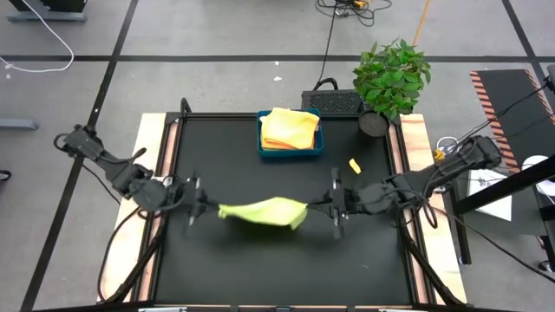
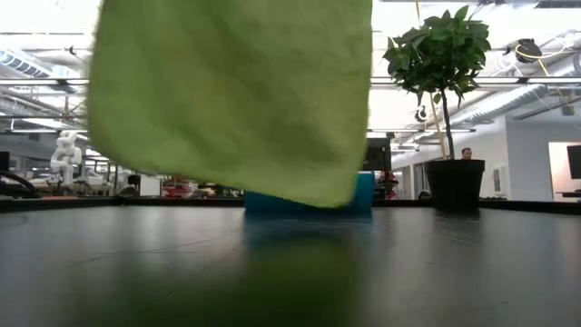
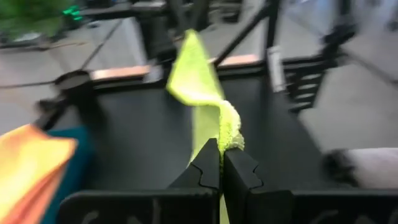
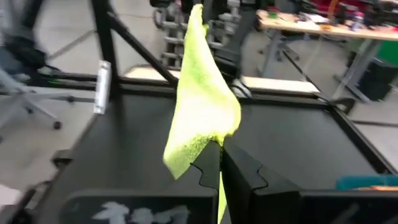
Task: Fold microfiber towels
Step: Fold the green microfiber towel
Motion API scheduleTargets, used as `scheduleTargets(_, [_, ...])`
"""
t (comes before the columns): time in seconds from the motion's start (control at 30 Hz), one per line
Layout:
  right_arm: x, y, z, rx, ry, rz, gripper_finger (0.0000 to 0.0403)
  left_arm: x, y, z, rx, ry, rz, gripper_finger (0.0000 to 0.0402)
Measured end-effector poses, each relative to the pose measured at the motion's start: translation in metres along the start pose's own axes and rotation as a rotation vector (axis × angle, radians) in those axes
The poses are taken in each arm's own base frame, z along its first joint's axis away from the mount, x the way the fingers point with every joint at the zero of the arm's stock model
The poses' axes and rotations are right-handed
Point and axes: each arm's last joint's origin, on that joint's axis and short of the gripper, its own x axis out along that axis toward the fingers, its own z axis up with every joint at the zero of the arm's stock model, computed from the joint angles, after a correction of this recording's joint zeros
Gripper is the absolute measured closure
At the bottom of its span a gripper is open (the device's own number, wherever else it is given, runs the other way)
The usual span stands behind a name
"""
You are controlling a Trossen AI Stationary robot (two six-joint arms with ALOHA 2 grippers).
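Above the black tabletop's point(image 1: 217, 260) middle, left gripper point(image 1: 201, 206) and right gripper point(image 1: 323, 205) each clamp one corner of the lime-green microfiber towel point(image 1: 264, 211), letting it sag between them, presumably for folding.

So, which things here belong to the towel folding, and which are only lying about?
Belong to the job:
- lime green towel, held up between the left gripper and right gripper, both shut on it
- yellow and orange towels piled in the blue tray

Just lying about:
- potted plant
- small yellow object on the table
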Motion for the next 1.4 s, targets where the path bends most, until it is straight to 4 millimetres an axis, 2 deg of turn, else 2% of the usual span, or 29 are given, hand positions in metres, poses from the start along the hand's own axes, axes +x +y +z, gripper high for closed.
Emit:
scheduleTargets(0.2, [-0.006, 0.019, 0.003, -0.001, -0.047, 0.12, 0.0403, -0.005, -0.021, 0.006, -0.008, -0.022, -0.085, 0.0398])
scheduleTargets(0.3, [-0.008, 0.022, 0.005, 0.005, -0.065, 0.134, 0.0403, -0.004, -0.021, 0.0, -0.007, 0.029, -0.052, 0.0399])
scheduleTargets(0.4, [-0.006, 0.019, 0.002, 0.028, -0.036, 0.118, 0.0403, -0.001, -0.012, -0.01, -0.009, 0.12, 0.055, 0.0397])
scheduleTargets(0.63, [0.012, -0.005, -0.021, 0.114, 0.132, -0.041, 0.0403, 0.017, 0.015, -0.045, -0.041, 0.32, 0.23, 0.0398])
scheduleTargets(0.8, [0.022, -0.026, -0.053, 0.164, 0.228, -0.14, 0.0403, 0.035, 0.032, -0.08, 0.0, 0.424, 0.268, 0.039])
scheduleTargets(0.93, [0.026, -0.042, -0.076, 0.202, 0.286, -0.215, 0.0403, 0.046, 0.045, -0.1, 0.037, 0.43, 0.289, 0.0398])
scheduleTargets(1.07, [0.028, -0.062, -0.092, 0.221, 0.327, -0.294, 0.0403, 0.053, 0.061, -0.106, 0.078, 0.396, 0.35, 0.0389])
scheduleTargets(1.2, [0.029, -0.078, -0.095, 0.234, 0.333, -0.355, 0.0403, 0.057, 0.078, -0.106, 0.106, 0.384, 0.38, 0.0387])
scheduleTargets(1.4, [0.031, -0.076, -0.091, 0.198, 0.296, -0.335, 0.0403, 0.055, 0.088, -0.111, 0.21, 0.464, 0.378, 0.0395])
